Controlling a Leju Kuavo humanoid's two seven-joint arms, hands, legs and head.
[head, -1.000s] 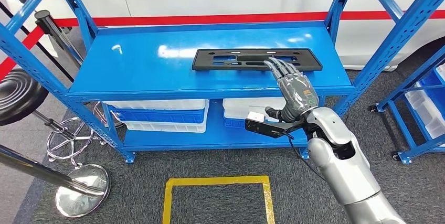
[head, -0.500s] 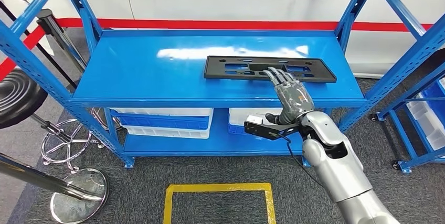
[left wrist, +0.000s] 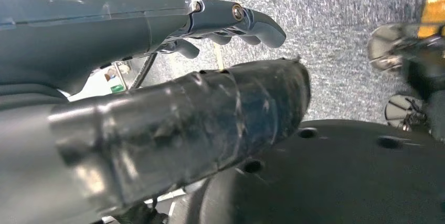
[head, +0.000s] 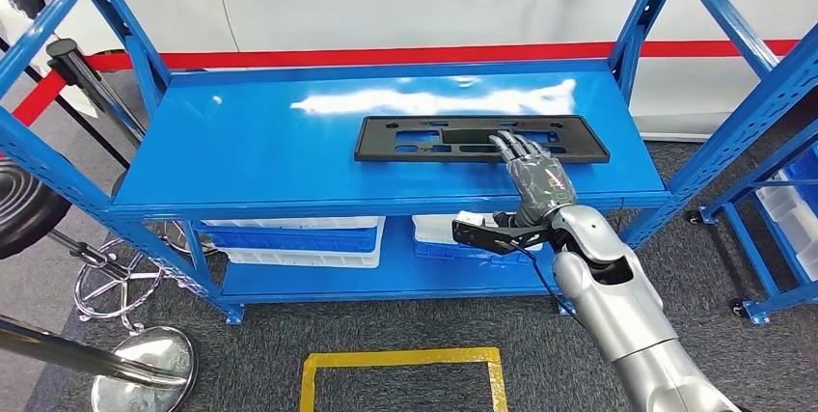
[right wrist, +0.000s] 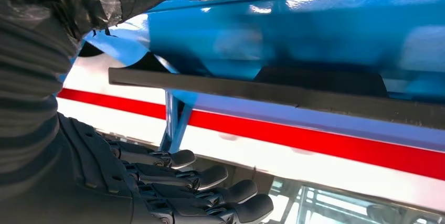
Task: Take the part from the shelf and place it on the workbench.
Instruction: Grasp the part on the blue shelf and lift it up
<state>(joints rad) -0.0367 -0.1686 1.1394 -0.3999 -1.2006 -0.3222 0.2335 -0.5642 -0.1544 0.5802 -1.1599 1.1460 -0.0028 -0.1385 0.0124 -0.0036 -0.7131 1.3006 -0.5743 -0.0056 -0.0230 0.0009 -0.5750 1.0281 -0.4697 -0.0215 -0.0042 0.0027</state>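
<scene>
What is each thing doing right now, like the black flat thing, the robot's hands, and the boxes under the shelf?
Black part: lying flat on the shelf's top board, not lifted.
Right hand: fingers stretched out over the part's near edge, not closed round it.
Left hand: hanging over the floor, holding nothing.
Blue shelf: standing, top board bare but for the part.
White and blue bins: stacked on the lower board.

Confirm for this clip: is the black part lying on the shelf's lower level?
No, the head view shows the black part lying flat on the top level of the blue shelf, with white bins on the lower level.
</scene>
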